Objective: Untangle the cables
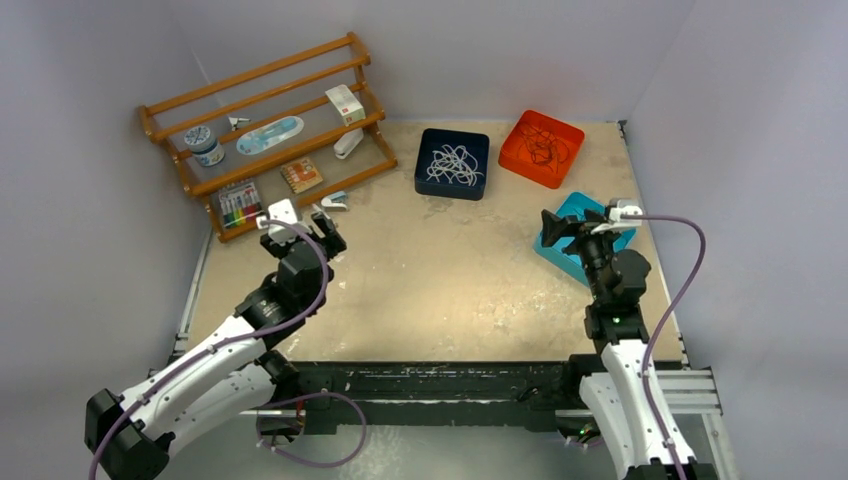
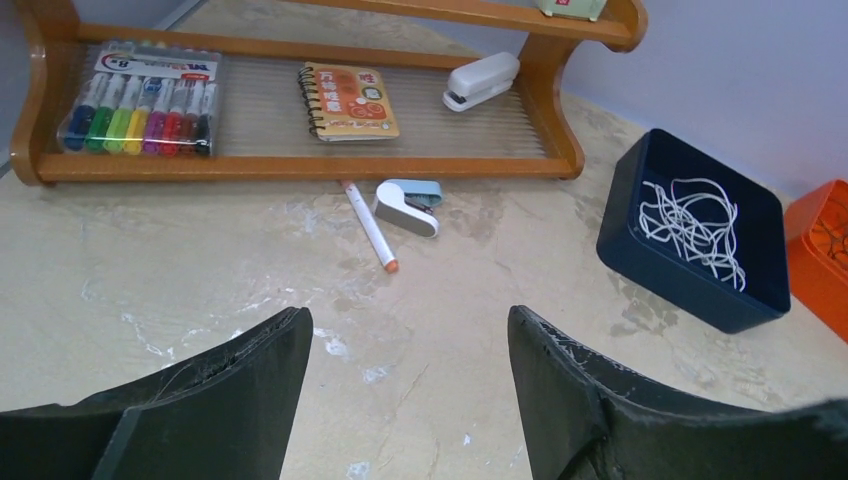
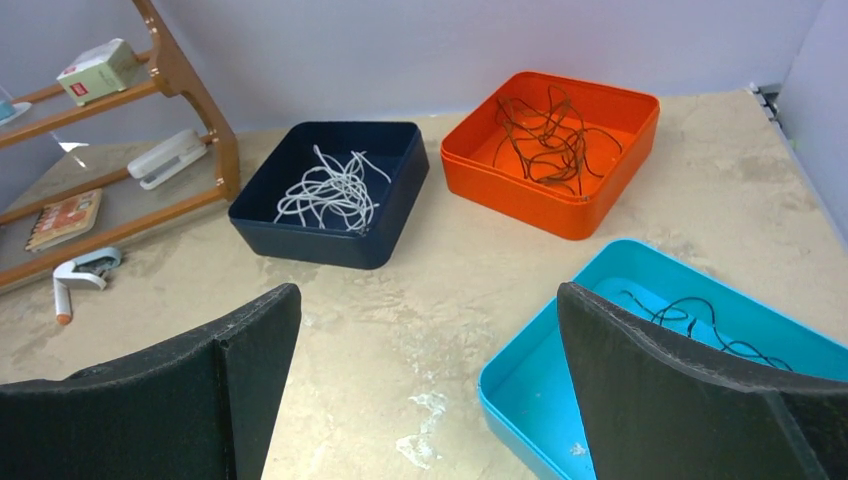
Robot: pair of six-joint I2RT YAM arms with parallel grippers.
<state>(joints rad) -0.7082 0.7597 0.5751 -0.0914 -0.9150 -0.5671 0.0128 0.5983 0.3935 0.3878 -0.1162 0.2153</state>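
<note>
White cables (image 3: pixel 330 190) lie in the navy bin (image 3: pixel 320 245). Brown cables (image 3: pixel 545 130) sit in the orange bin (image 3: pixel 530 195) just right of it, and black cables (image 3: pixel 700 322) in the teal bin (image 3: pixel 530 395) nearer and right of it. The left gripper (image 2: pixel 408 330) and right gripper (image 3: pixel 428 310) both gape wide and hold nothing. No knot shows, so draw both arms back high, clear of the rims.

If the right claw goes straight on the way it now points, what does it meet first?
Probably the bare beige tabletop, beside the turquoise plastic tray. If it travels level, the square navy tray holding white cables. Depth is unclear.
</note>
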